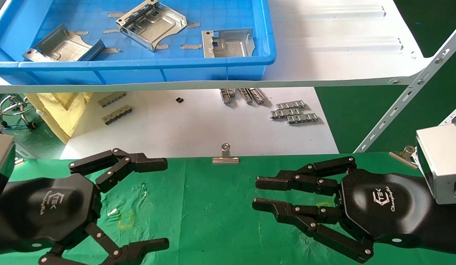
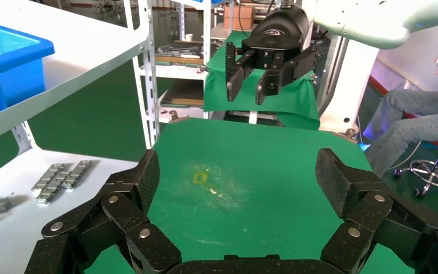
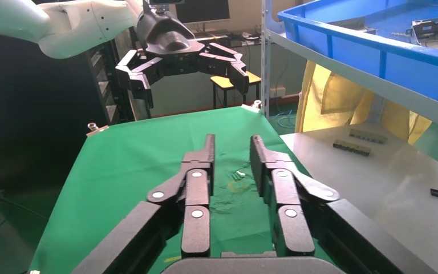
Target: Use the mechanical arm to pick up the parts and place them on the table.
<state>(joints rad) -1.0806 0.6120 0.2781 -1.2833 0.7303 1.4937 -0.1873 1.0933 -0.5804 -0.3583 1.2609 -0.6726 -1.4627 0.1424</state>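
Observation:
Three silvery stamped parts lie in a blue tray (image 1: 139, 68) on the upper shelf: one at the left (image 1: 62, 46), one in the middle (image 1: 151, 23), one at the right (image 1: 228, 43). My left gripper (image 1: 166, 202) hovers over the green table (image 1: 213, 221) at the near left, wide open and empty. It also shows in its wrist view (image 2: 240, 171). My right gripper (image 1: 256, 193) hovers at the near right, open with a narrow gap between the fingers and empty. It also shows in its wrist view (image 3: 231, 148). Both are about level with and in front of the tray.
A white board (image 1: 198, 125) lies under the shelf with small grey toothed strips (image 1: 294, 112). Binder clips (image 1: 225, 156) (image 1: 404, 156) hold the cloth's far edge. A slanted shelf brace (image 1: 408, 99) stands at the right, and yellow cloth (image 1: 62, 110) at the left.

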